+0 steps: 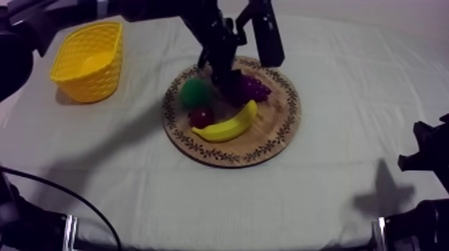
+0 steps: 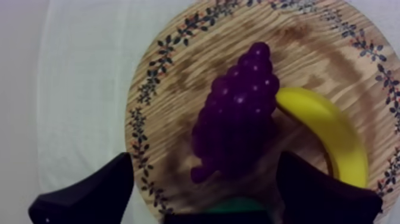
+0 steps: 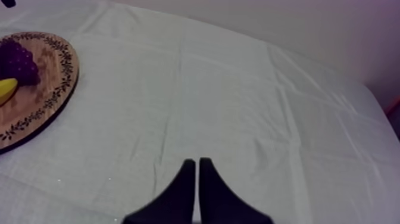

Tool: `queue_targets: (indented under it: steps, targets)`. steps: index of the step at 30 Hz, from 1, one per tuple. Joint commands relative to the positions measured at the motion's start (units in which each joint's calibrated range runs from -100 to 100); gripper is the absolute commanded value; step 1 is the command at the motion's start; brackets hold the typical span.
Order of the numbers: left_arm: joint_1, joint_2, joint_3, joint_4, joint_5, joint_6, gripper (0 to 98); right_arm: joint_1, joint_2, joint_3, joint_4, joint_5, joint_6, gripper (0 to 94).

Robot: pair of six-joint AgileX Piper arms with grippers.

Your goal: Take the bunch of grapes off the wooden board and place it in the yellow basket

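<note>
The purple bunch of grapes (image 1: 252, 87) (image 2: 238, 113) lies on the round wooden board (image 1: 274, 130) (image 2: 178, 77), just behind the banana (image 1: 230, 125) (image 2: 330, 134). My left gripper (image 1: 224, 79) (image 2: 202, 196) hovers over the near end of the bunch, open, with one black finger (image 2: 89, 196) on each side and nothing gripped. My right gripper (image 1: 424, 150) (image 3: 196, 179) hangs well above the table's right side, shut on nothing. From there the grapes (image 3: 18, 59) and the board (image 3: 41, 95) show off to the side. The yellow basket (image 1: 87, 60) stands at the back left.
A green pear (image 1: 195, 93) and a small red fruit (image 1: 201, 117) lie on the board's left half, close to the grapes. The left arm reaches in from the upper left over the board. Bare cloth lies between board and basket.
</note>
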Motion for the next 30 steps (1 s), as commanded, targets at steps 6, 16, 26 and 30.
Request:
queue_targets:
  steps: [6, 16, 26, 30]
  targets:
    - [0.4, 5.1, -3.3, -0.15, 0.2, 0.0, 90.1, 0.0, 0.0, 0.0, 0.0, 0.0, 0.0, 0.2]
    - [0.4, 8.3, -5.2, -0.16, 0.3, 0.3, 88.9, 0.0, 0.0, 0.0, 0.0, 0.0, 0.0, 0.2]
    - [0.3, 10.9, -6.7, -0.14, 0.7, 1.0, 87.1, 0.0, 0.0, 0.0, 0.0, 0.0, 0.0, 0.2]
    - [0.5, 12.3, -8.5, -0.24, 1.9, 1.2, 86.8, 0.0, 0.0, 0.0, 0.0, 0.0, 0.0, 0.2]
